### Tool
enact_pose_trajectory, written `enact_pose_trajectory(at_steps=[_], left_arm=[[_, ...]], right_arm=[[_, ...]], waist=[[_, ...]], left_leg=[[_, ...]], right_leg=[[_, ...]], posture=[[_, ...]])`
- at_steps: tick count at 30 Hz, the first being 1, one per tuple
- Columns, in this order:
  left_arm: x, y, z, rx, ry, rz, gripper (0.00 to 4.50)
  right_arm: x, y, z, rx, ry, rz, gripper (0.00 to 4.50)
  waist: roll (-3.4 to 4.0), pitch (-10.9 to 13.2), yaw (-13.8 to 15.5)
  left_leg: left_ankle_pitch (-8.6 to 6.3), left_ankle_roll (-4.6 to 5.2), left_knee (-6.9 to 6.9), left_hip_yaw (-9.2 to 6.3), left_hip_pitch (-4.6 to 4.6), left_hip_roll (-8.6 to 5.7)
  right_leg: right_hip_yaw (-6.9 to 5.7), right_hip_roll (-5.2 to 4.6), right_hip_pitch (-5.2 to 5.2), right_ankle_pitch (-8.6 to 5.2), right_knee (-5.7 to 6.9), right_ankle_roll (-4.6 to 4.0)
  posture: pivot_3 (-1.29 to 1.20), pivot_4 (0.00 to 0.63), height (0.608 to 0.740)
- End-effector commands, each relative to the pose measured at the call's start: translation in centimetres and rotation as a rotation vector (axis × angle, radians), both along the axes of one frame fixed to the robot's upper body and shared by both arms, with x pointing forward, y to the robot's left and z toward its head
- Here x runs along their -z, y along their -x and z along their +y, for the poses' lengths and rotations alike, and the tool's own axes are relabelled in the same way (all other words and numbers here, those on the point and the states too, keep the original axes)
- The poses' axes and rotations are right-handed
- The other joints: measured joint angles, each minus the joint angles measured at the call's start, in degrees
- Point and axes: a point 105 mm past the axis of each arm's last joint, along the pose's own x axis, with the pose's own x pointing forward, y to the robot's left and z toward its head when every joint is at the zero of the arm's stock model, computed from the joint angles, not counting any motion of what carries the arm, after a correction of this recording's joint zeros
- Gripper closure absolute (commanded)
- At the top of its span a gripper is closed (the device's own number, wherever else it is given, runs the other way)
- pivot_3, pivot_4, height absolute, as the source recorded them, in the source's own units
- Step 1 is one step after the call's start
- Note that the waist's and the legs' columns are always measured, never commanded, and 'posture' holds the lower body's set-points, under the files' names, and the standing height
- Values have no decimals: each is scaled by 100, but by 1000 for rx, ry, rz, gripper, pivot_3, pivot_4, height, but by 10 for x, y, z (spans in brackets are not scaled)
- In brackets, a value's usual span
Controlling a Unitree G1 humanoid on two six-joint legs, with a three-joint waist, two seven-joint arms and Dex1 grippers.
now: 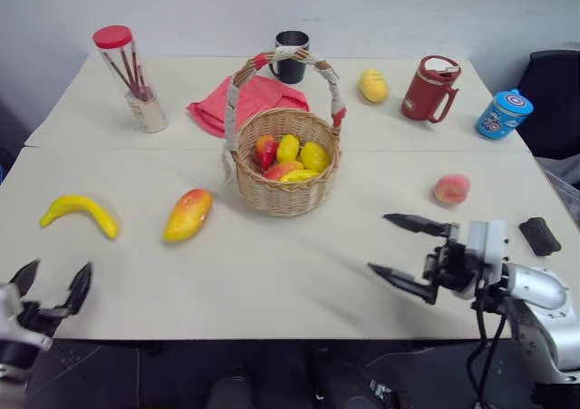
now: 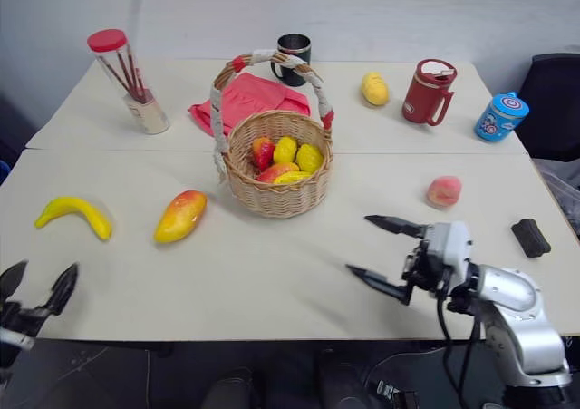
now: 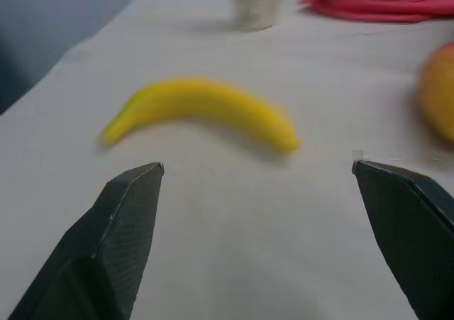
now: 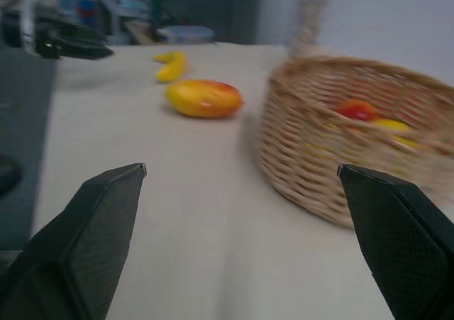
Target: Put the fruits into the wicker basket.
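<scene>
Wicker basket (image 1: 283,169): sitting upright at the centre of the table (image 1: 272,282), handle arching over it; four or five small red and yellow fruits (image 1: 288,156) are lying inside.
Mango (image 1: 188,214): lying on the table at about 8 o'clock from the basket, near it but apart.
Banana (image 1: 80,213): lying further out at 9 o'clock from the mango, well apart from the basket, curve bowed away from the robot.
Peach (image 1: 451,189): resting on the table at about 3 o'clock from the basket, well apart.
Small yellow fruit (image 1: 372,86): lying at about 1 o'clock from the basket, just beside the red lidded mug (image 1: 430,89).
Left gripper (image 1: 53,287): hovering at the near left edge of the table, fingers spread wide and holding nothing; in its wrist view the banana is lying just beyond the fingertips, not touched.
Right gripper (image 1: 401,250): hovering above the near right part of the table, pointing toward the robot's left, fingers standing wide apart and empty; peach lying at about 1 o'clock from it.
Red cloth (image 1: 243,101): lying folded at 11 o'clock behind the basket.
Other items: clear tube with red cap (image 1: 129,75) at far left, dark cup (image 1: 291,55) at 12 o'clock from the basket, blue can (image 1: 503,113) at far right, small black object (image 1: 540,236) near the right edge.
</scene>
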Motion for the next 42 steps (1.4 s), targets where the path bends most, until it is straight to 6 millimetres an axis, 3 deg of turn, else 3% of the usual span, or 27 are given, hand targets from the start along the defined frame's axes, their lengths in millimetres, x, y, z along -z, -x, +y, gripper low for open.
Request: enact_pose_trajectory(at_steps=[1,3,5,9,13,15,21,29,33,39,42], left_arm=[[-1,32,32,-197,103,-6,0],[-13,34,37,-225,160,-61,0],[-28,23,30,-182,225,-148,0],[-69,-23,1,-23,258,-150,0],[-75,-63,14,-184,324,29,0],[-82,-93,-1,-124,371,54,0],[-79,-152,-15,-83,418,104,0],[-58,-188,-31,-54,437,150,0],[-26,-201,-46,-15,423,309,811],[-23,-202,-50,54,417,357,2578],[-30,-192,-51,132,409,344,3565]], right_arm=[[-16,9,16,-82,-62,-83,26],[-19,9,23,-103,-98,-47,26],[-21,8,25,-102,-133,-11,26],[-22,4,29,-70,-144,-76,26],[-19,0,37,-98,-135,-81,26],[-18,-8,40,-104,-118,-98,26],[-9,-18,46,-110,-81,-127,26],[-9,-21,51,-76,-95,-131,26],[-15,-39,35,30,-102,-149,0],[-16,-42,34,53,-110,-155,0],[-14,-45,24,92,-79,-162,0]], waist=[[-38,-4,23],[-71,-8,49],[-80,-13,98],[-83,-15,221],[-71,-8,271],[-57,0,241],[-57,0,197],[-58,1,163],[-56,1,195],[-49,4,294],[-49,4,288]], left_leg=[[0,0,2,-4,-1,0],[0,-1,6,-17,0,0],[0,-2,6,-23,0,0],[16,-18,-1,-21,-10,5],[24,-27,-8,-27,-7,10],[26,-24,-8,-18,-5,8],[39,-57,-11,-3,-11,20],[56,-90,5,8,-23,27],[59,-88,12,3,-14,23],[59,-77,8,0,-3,17],[61,-83,8,1,-5,17]], right_leg=[[-6,-2,2,-1,-1,-1],[-24,-11,7,-5,2,-10],[-51,-34,11,-19,10,-36],[-112,-81,20,-31,9,-57],[-129,-78,25,-35,16,-64],[-125,-80,22,-34,20,-62],[-150,-62,0,-35,31,-64],[-211,-76,-17,-36,58,-66],[-218,-78,-15,-37,71,-68],[-220,-82,-12,-39,89,-71],[-223,-87,-11,-39,87,-72]], posture=[[0,150,740],[0,150,740],[0,150,740],[0,150,740],[0,150,740],[0,150,740],[0,150,740],[0,150,740],[0,150,740],[0,150,740],[0,150,740]])
